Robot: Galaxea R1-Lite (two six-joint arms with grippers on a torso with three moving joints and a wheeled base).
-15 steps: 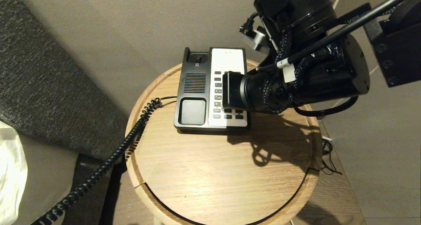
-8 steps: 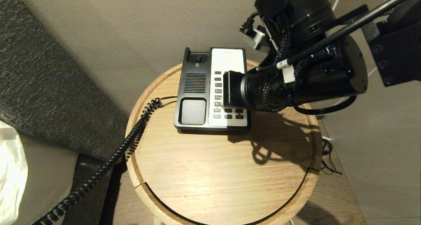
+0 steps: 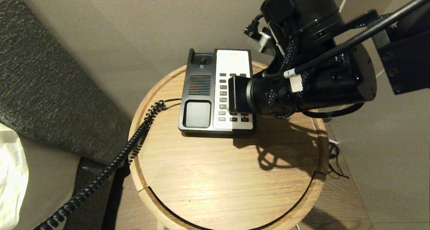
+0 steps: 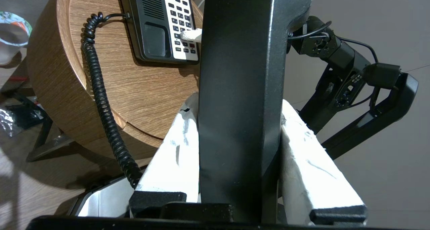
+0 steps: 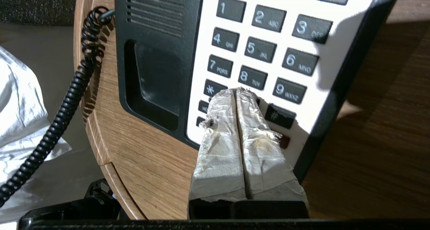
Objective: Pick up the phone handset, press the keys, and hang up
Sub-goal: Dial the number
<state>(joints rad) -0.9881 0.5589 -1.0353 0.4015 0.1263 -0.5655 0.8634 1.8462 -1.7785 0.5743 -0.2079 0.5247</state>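
Observation:
The phone handset (image 4: 238, 88), a long black bar, stands between the white-wrapped fingers of my left gripper (image 4: 239, 102), which is shut on it, off the table's near side and out of the head view. Its coiled cord (image 3: 111, 166) runs up to the phone base (image 3: 198, 88). On the base's white faceplate are the keys (image 5: 262, 50). My right gripper (image 5: 237, 90) is shut, with its wrapped tips together on the bottom key row between the star and hash keys. In the head view the right wrist (image 3: 268, 93) hides those tips and part of the keys (image 3: 223, 93).
The phone stands at the far side of a round wooden table (image 3: 218, 176) with a raised rim. A dark grey upholstered edge (image 3: 40, 82) and white cloth (image 3: 10, 176) lie to the left. Thin cables (image 3: 336, 162) trail on the floor at the right.
The right wrist has crept slightly toward the phone's near end. The left arm, the handset and the base have kept still.

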